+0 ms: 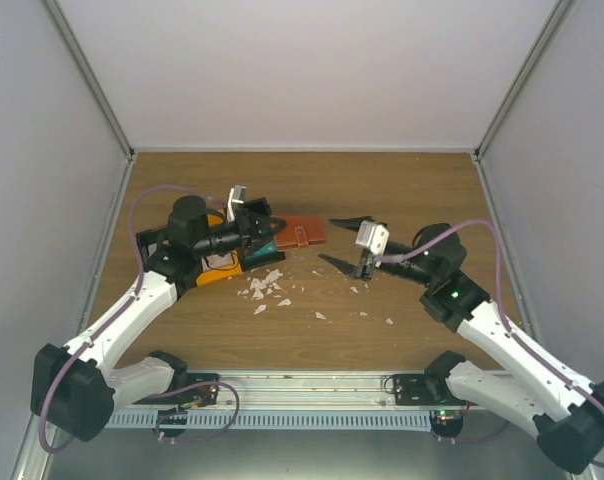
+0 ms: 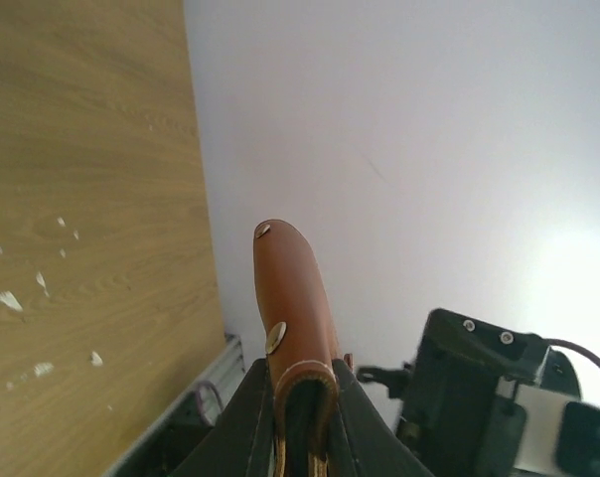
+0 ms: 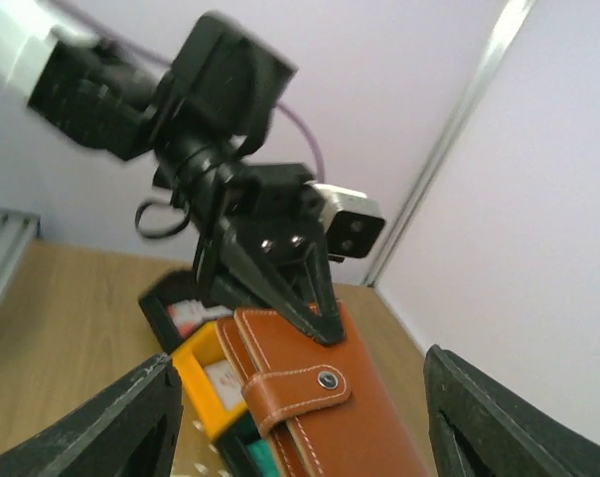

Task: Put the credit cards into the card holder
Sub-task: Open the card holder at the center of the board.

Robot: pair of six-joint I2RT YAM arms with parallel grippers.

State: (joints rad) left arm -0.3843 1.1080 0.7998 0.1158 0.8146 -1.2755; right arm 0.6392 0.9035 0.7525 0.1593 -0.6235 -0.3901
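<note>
At mid-table, just right of the bins, the brown leather card holder (image 1: 304, 232) is clamped at one end between the closed fingers of the left gripper (image 1: 271, 237). Its long axis runs left to right, toward the right gripper (image 1: 328, 240). The right gripper faces the holder's free end with its fingers spread wide on either side, gripping nothing. The left arm reaches across the orange bin (image 1: 220, 269), forearm roughly level. The credit cards (image 3: 194, 318) lie in the bins beneath.
</note>
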